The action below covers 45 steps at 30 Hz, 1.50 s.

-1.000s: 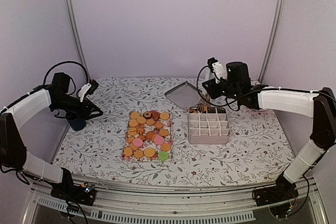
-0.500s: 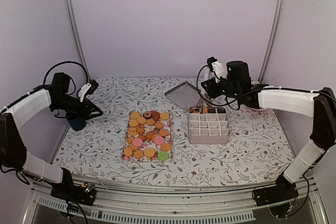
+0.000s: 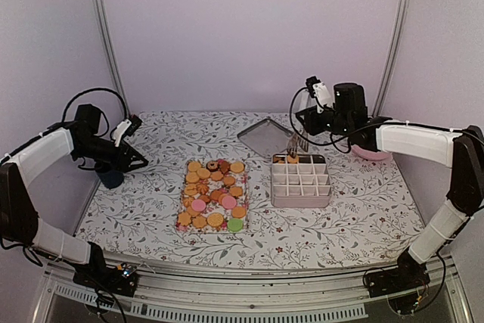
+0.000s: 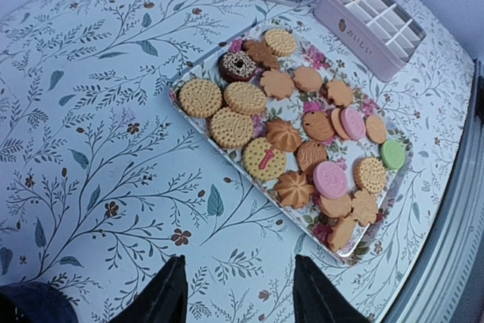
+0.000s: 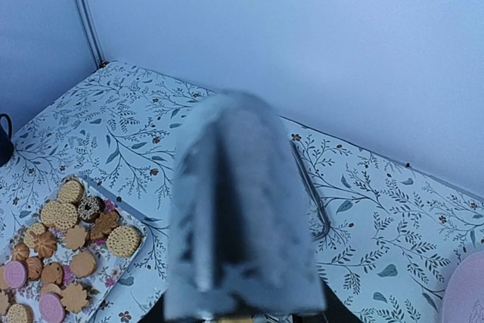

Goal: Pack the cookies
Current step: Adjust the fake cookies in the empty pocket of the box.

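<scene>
the right gripper (image 3: 294, 141) hangs over the far left corner of the divided box (image 3: 301, 196); its jaws hold a metal utensil. the left gripper (image 4: 242, 299) is spread and empty, off to the left. most cookies (image 3: 212, 194) lie on the flowered tray (image 4: 312, 57), a few in that box corner.

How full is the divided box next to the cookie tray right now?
Mostly empty. The divided box holds cookies only in its far row; the compartments nearer the arms look bare.
</scene>
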Motion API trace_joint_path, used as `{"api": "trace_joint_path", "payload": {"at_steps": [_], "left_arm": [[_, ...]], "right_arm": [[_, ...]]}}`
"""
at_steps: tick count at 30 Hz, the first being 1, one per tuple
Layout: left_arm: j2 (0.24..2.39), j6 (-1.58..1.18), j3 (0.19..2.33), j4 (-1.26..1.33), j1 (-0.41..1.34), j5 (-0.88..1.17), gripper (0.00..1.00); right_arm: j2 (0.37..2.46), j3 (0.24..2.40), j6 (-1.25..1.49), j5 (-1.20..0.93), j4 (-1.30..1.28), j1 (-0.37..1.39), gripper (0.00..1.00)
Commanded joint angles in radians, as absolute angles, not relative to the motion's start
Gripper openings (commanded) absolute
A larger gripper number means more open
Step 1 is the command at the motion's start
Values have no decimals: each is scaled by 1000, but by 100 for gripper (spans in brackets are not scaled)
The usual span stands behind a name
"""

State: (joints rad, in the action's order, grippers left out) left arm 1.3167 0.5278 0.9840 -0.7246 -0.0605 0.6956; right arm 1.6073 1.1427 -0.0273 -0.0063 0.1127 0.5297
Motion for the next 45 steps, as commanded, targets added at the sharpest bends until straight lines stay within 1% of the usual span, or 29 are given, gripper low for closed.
{"api": "trace_joint_path", "payload": {"at_steps": [1,7,19,21,25,27,30,31,32,39,45], "left_arm": [[1307,532,1014,-738,-69,709,49],[1310,533,1014,-739,-69,709,49],[1318,534,1017,-739,-69,706,48],[1317,536,1014,-739,-69,704,48],[1317,534,1014,-739,-69,707,48],[1317,534,1014,-738,-69,709,48],[1318,534,1015,-739,-69,710,48],[1319,533,1014,-738,-69,710,48],[1319,532,1014,-737,-69,710,48],[1326,526,1017,-733,-69,724,48],[1326,522,1020,-732,-69,724,48]], "right_arm": [[1582,1185,36,-86,135,488,41],[1617,1180,62,-104,120,468,37],[1654,1161,77,-131,116,468,35],[1655,1158,72,-128,117,468,33],[1647,1158,69,-124,116,468,23],[1636,1158,67,-124,117,468,21],[1614,1152,65,-125,114,469,20],[1603,1145,64,-126,115,468,16],[1595,1137,65,-129,118,468,15],[1534,1088,70,-118,127,483,15],[1527,1109,39,-89,127,510,16]]}}
